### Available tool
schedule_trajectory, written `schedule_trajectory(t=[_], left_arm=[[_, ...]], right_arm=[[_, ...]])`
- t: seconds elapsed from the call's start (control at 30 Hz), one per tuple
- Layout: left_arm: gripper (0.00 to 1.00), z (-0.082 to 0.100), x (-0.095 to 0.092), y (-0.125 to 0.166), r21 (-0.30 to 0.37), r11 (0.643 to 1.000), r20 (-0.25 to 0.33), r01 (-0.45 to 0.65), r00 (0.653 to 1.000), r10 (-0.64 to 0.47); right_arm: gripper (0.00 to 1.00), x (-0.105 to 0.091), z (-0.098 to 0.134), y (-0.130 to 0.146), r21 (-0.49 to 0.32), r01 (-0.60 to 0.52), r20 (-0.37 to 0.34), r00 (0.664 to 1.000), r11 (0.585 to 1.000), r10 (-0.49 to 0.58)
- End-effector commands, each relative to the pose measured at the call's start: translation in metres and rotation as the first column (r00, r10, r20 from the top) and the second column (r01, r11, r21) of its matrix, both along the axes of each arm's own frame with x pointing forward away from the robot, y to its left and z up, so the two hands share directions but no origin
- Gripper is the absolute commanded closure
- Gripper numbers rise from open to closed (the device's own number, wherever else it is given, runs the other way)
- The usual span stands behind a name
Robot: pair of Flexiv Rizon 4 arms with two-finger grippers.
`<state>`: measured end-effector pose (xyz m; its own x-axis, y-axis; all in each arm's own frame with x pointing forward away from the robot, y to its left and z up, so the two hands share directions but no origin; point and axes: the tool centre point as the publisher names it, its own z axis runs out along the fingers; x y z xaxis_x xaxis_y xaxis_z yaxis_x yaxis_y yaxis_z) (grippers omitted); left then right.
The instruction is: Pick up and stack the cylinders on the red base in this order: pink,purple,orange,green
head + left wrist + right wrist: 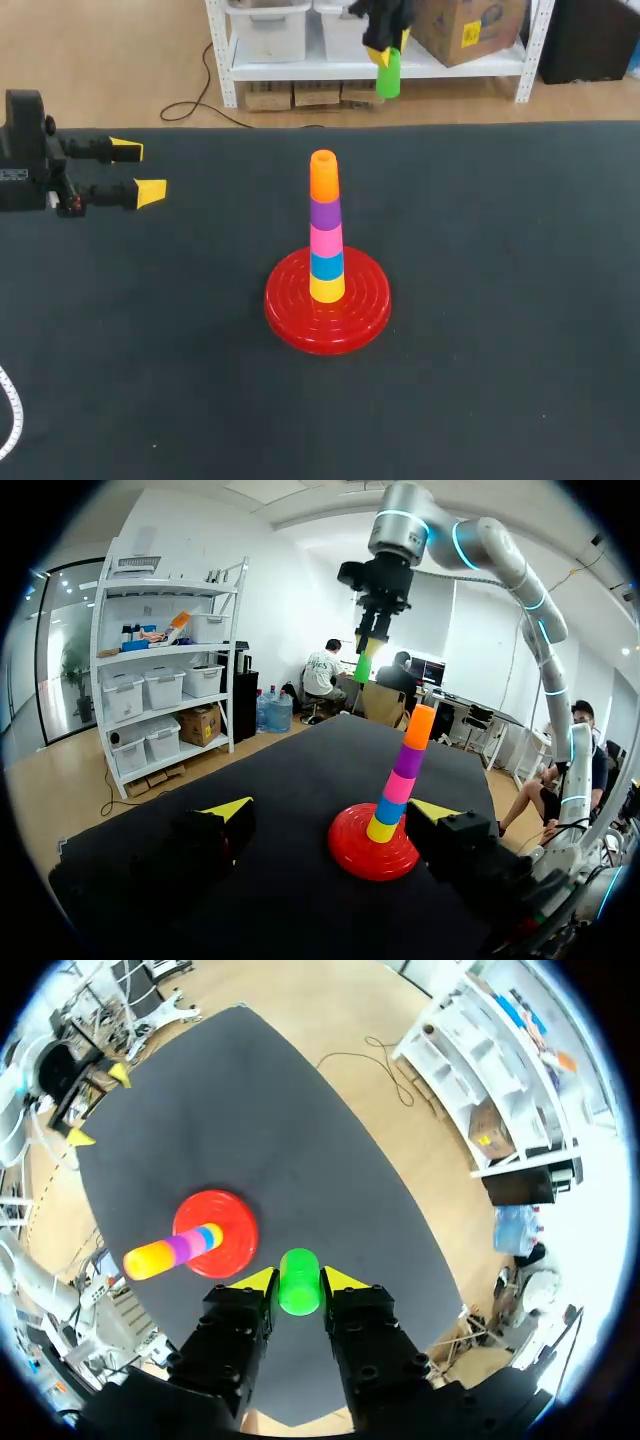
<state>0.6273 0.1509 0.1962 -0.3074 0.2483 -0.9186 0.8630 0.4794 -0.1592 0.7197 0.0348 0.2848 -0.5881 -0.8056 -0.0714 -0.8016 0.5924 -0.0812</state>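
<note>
On the red base [327, 305] stands a stack of cylinders: yellow, blue, pink [326, 240], purple [324, 212] and orange [323, 176] on top. High above the table's far edge my right gripper [385, 52] is shut on the green cylinder [388, 73]. In the right wrist view the green cylinder [298, 1282] sits between the yellow tips of that gripper [298, 1280], with the stack [170, 1251] off to the left. My left gripper [138, 170] stands open and empty at the table's left, well apart from the stack; in its own view the left gripper [335, 808] faces the stack [400, 782].
The black table [500, 300] carries nothing else but the base. A white cable [10, 410] curves in at the front left corner.
</note>
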Motion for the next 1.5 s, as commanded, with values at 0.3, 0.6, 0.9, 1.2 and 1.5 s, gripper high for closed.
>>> schedule_trajectory(t=[0.3, 0.6, 0.9, 1.2, 1.5], left_arm=[[0.0, -0.002, 0.0, 0.0, -0.005, 1.0, 0.007, -0.003, 1.0, 0.003], [0.0, -0.002, 0.0, 0.0, -0.005, 1.0, 0.007, -0.003, 1.0, 0.003], [0.0, -0.002, 0.0, 0.0, -0.005, 1.0, 0.007, -0.003, 1.0, 0.003], [0.0, -0.002, 0.0, 0.0, -0.005, 1.0, 0.007, -0.003, 1.0, 0.003], [0.0, -0.002, 0.0, 0.0, -0.005, 1.0, 0.007, -0.003, 1.0, 0.003]], right_arm=[[1.0, -0.048, 0.035, 0.016, 0.022, -0.055, 0.064, 0.996, 0.998, 0.054], [1.0, -0.075, 0.054, 0.031, 0.025, -0.09, 0.065, 0.994, 0.996, 0.088], [1.0, -0.112, 0.059, 0.044, 0.061, -0.114, 0.032, 0.993, 0.992, 0.112], [1.0, -0.131, 0.042, 0.06, 0.021, -0.147, 0.014, 0.989, 0.989, 0.147], [1.0, -0.135, 0.028, 0.069, 0.002, -0.145, -0.014, 0.989, 0.989, 0.145]])
